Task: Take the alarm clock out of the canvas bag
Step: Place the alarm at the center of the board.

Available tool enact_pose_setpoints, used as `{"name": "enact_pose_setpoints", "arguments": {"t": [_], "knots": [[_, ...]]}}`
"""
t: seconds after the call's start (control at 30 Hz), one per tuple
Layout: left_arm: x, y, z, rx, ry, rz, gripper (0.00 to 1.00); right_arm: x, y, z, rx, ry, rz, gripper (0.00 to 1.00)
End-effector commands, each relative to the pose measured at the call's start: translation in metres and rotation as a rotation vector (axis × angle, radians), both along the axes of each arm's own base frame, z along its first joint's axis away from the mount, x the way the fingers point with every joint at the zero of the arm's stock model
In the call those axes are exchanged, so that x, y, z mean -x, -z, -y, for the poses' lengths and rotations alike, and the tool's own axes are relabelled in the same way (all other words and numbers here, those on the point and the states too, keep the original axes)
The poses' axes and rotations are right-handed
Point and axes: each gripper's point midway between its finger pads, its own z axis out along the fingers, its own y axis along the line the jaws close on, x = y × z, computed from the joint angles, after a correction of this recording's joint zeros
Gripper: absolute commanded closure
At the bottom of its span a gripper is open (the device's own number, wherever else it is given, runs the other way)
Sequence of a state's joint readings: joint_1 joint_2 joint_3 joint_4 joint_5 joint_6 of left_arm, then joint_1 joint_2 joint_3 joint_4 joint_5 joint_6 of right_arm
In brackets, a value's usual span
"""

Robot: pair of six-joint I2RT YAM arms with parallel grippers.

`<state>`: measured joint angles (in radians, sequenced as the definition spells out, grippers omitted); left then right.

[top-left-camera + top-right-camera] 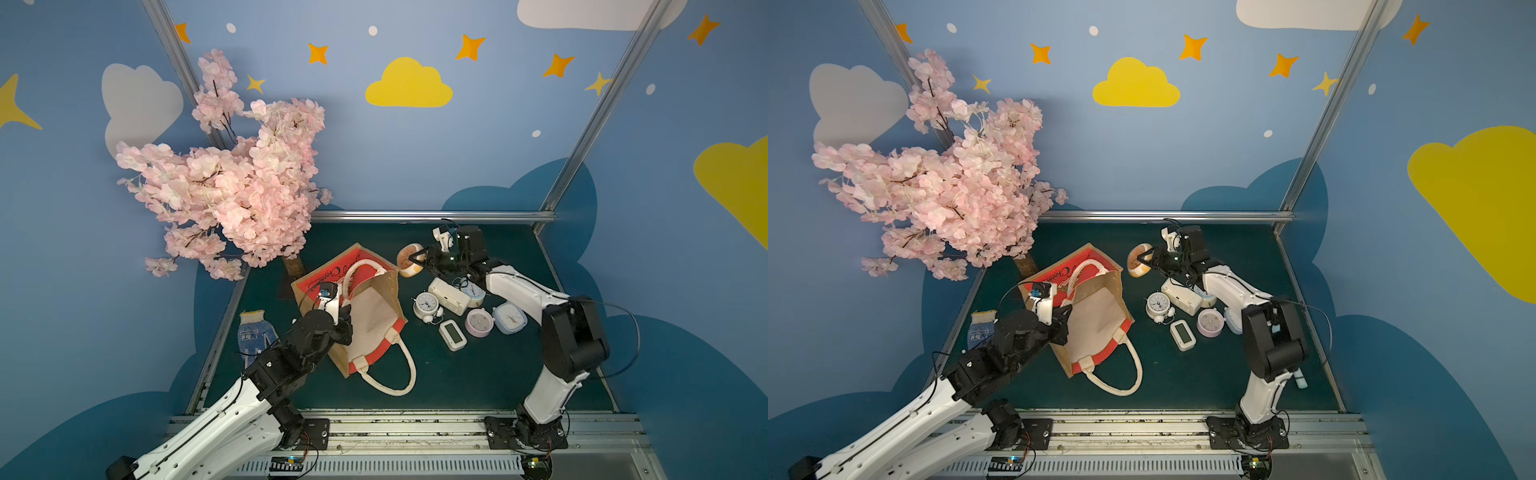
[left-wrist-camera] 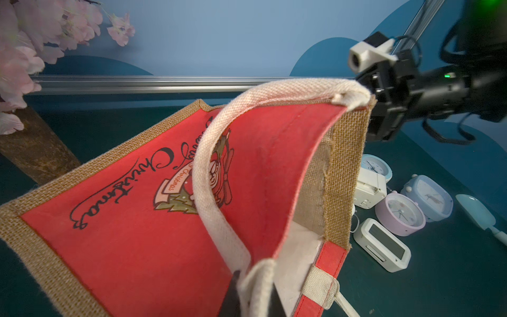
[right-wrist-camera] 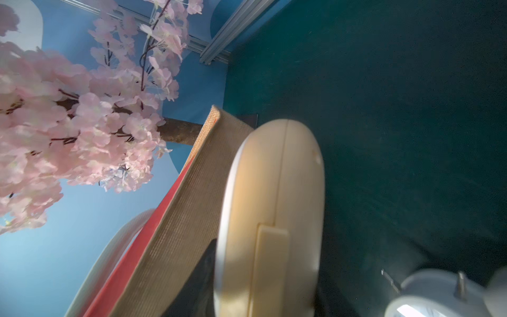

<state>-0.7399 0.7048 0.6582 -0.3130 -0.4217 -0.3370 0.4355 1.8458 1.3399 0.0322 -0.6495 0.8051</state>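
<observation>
I am gripping the alarm clock [image 1: 402, 266] with my right pincer [image 1: 417, 259], the jaws closing partway around its round cream body. The clock is held up outside the canvas bag [image 1: 386, 286], just beside the bag's far right corner. It is not touching the counter [image 1: 457, 374]. My left pincer [image 2: 255, 293] is pinching narrow on the bag's cream handle at the rim, so the mouth is gaping and showing the cream lining. The bag is resting mid-counter, with its other handle lying toward the near side. To the right, a group of 6 other clocks [image 1: 449, 296] is sitting under my right arm. A pink blossom tree [image 1: 232, 187] is standing at the far left.
</observation>
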Motion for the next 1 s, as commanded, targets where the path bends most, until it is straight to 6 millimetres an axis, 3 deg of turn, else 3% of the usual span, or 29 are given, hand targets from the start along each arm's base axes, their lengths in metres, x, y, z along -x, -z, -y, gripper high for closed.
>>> {"name": "enact_pose_setpoints", "arguments": {"t": [0.0,0.37,0.57,0.97], "knots": [[0.002,-0.008,-0.002,0.002,0.005,0.019,0.88,-0.007,0.015,-0.017,0.006,-0.092,-0.035,0.77],[0.002,-0.007,-0.002,-0.007,0.017,0.022,0.87,-0.045,0.067,-0.026,0.146,-0.116,-0.152,0.76],[0.003,-0.008,-0.003,-0.014,0.017,0.027,0.87,-0.036,0.085,-0.028,0.173,-0.176,-0.209,0.76],[0.003,-0.01,-0.002,-0.014,0.021,0.027,0.87,-0.031,0.116,0.006,0.354,-0.154,-0.223,0.68]]}}
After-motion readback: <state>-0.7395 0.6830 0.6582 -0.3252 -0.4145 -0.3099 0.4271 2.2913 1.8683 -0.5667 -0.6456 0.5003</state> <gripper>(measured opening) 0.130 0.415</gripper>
